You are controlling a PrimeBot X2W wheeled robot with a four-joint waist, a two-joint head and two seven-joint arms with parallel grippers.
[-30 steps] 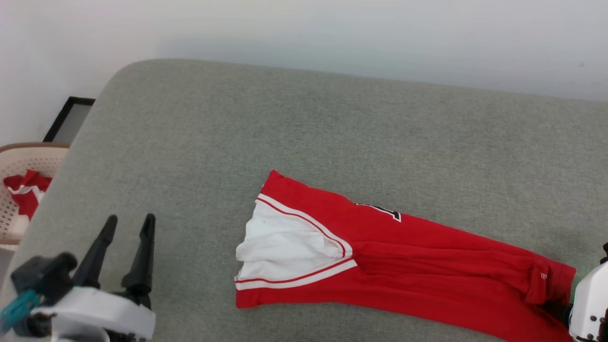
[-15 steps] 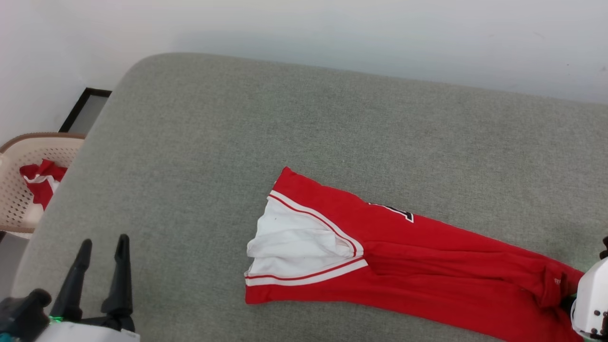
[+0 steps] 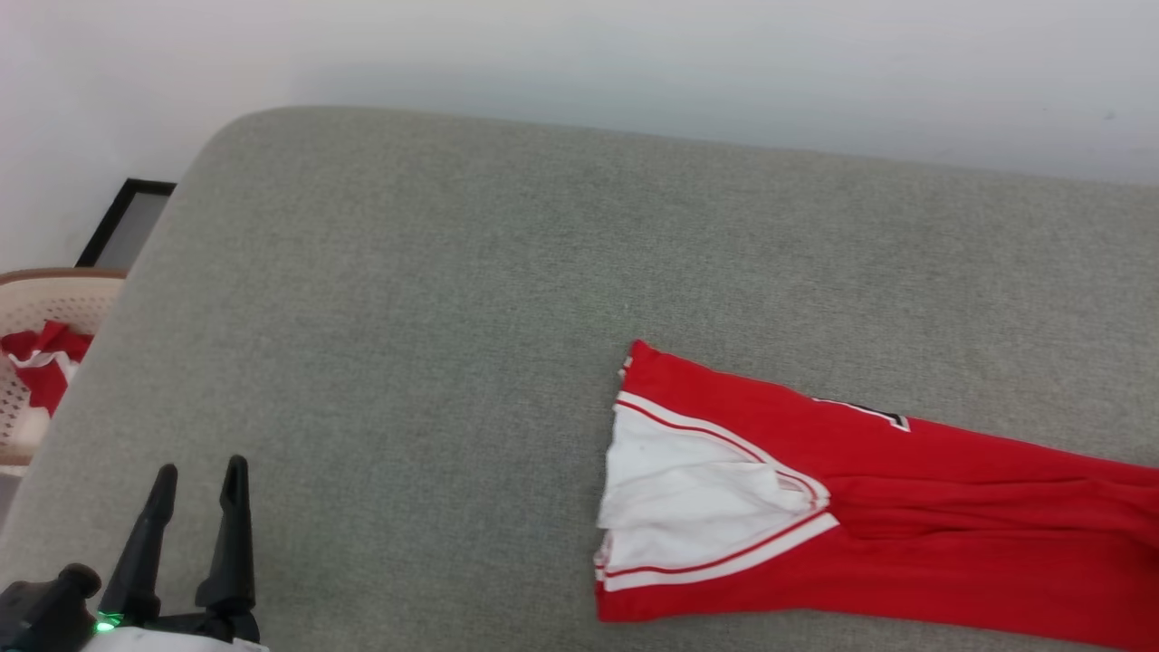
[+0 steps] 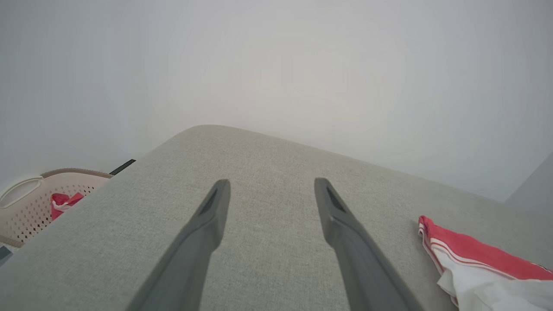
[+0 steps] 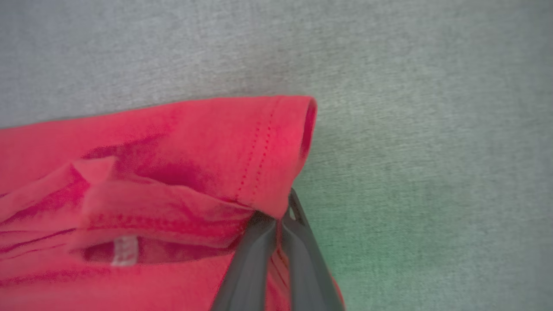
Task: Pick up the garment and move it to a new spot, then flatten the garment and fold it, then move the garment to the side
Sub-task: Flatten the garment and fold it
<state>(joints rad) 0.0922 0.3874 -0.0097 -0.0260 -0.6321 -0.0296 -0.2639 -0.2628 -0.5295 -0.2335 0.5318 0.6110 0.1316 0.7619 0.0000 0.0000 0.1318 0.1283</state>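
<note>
Near the bench's front right, running out of the head view's right side, lies the garment (image 3: 905,534): a bright red T-shirt folded into a long narrow band. Its left end faces the middle of the bench. A white sleeve (image 3: 688,507) sits there, crumpled into soft ridges and edged with thin red-and-white stripes. A small black-and-white printed mark (image 3: 883,415) shows on the far edge of the red band.

In the right wrist view I see the right gripper (image 5: 278,211) with its two dark fingers pressed together, pinching a corner of the red hem. The hem there is a rolled tube of fabric with a double row of stitching. A small white tag (image 5: 123,250) sits in a fold beside it. The cloth looks soft and matte, with loose creases.

The left gripper (image 3: 202,466) is over the front left corner of the bench, well apart from the garment. Its fingers are spread wide with nothing between them. The tips do not touch the surface.

The bench (image 3: 453,272) is upholstered in grey woven fabric and has a rounded far left corner. Past its left edge stands a beige perforated basket (image 3: 54,285) holding a red-and-white cloth bundle (image 3: 41,358). Beyond the basket is a dark-framed panel (image 3: 127,222). A plain pale wall (image 3: 634,54) runs behind the bench.
</note>
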